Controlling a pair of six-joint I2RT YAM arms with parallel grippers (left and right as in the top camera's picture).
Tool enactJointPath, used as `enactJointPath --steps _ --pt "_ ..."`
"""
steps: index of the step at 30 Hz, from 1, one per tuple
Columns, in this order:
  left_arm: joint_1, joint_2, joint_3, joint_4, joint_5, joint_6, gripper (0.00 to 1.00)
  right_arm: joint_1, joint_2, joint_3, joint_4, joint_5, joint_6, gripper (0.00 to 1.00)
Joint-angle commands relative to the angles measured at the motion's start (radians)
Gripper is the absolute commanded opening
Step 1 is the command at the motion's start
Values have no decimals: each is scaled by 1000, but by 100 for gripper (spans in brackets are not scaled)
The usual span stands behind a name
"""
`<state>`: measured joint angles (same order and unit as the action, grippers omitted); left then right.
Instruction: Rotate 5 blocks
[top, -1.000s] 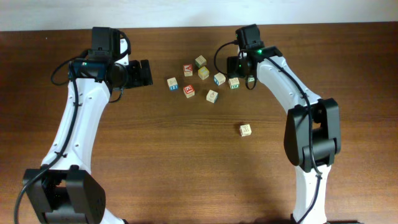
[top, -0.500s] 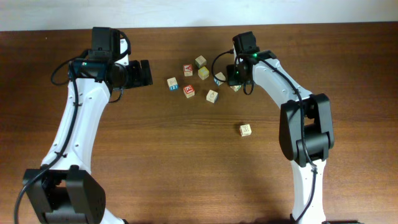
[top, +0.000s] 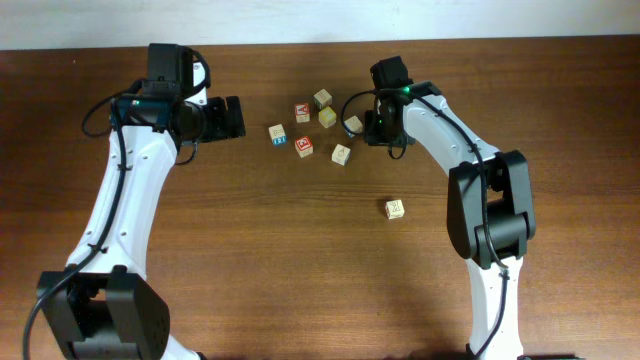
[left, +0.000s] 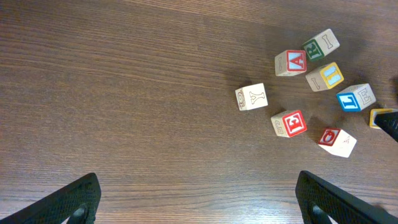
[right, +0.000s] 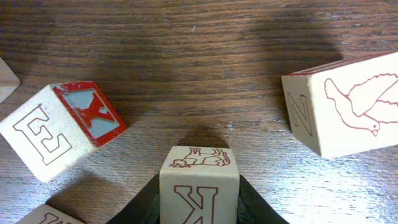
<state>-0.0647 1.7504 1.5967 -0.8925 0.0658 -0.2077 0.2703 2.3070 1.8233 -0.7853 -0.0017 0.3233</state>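
Observation:
The blocks lie scattered in a loose cluster, not in a line: several small wooden letter cubes (top: 304, 147) at the table's centre back. In the left wrist view I see a red A cube (left: 290, 62), a blue-framed cube (left: 356, 97) and a pale Y cube (left: 251, 97). My right gripper (top: 385, 128) sits at the cluster's right end, shut on a pale K block (right: 199, 186) that fills the space between its fingers (right: 252, 202). An E block with a red-framed face (right: 62, 130) lies to its left and a Z block with a bird (right: 342, 102) to its right. My left gripper (top: 230, 117) hangs open left of the cluster.
A single cube (top: 395, 208) lies apart, nearer the table's front right. A yellow-framed cube (left: 324, 76) and a green-lettered cube (left: 321, 45) sit at the cluster's back. The wall edge runs along the far side of the table.
My right gripper has moved down onto the rightmost cube of the cluster and closed its jaws on it. The left arm has stayed still.

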Motion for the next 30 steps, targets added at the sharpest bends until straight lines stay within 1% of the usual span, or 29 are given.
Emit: enactJointPath --steps 1,5,8,11,12,14,17,20,24,30 --pt "2 5 14 1 -10 -16 99 5 2 25 -10 -6 26 28" --pt "2 5 14 1 -10 -16 99 5 -16 102 -99 -34 26 25" --pt "2 5 14 1 -11 -16 99 5 -23 221 -256 -71 22 25" --pt "2 5 14 1 -11 -16 99 9 -23 349 -458 -129 16 24" --pt "2 5 14 1 -10 -16 99 19 -23 409 -578 -149 -4 24" --pt "2 5 14 1 -11 -16 99 36 -23 436 -675 -149 -5 24" --pt "2 5 14 1 -11 -16 99 62 -23 434 -768 -148 -31 25" --pt "2 5 14 1 -11 -16 99 90 -23 415 -813 -144 -31 25" --pt "2 5 14 1 -11 -16 99 117 -23 351 -808 -73 -26 25" --pt "2 5 14 1 -11 -16 99 151 -23 245 -789 -66 -26 24"
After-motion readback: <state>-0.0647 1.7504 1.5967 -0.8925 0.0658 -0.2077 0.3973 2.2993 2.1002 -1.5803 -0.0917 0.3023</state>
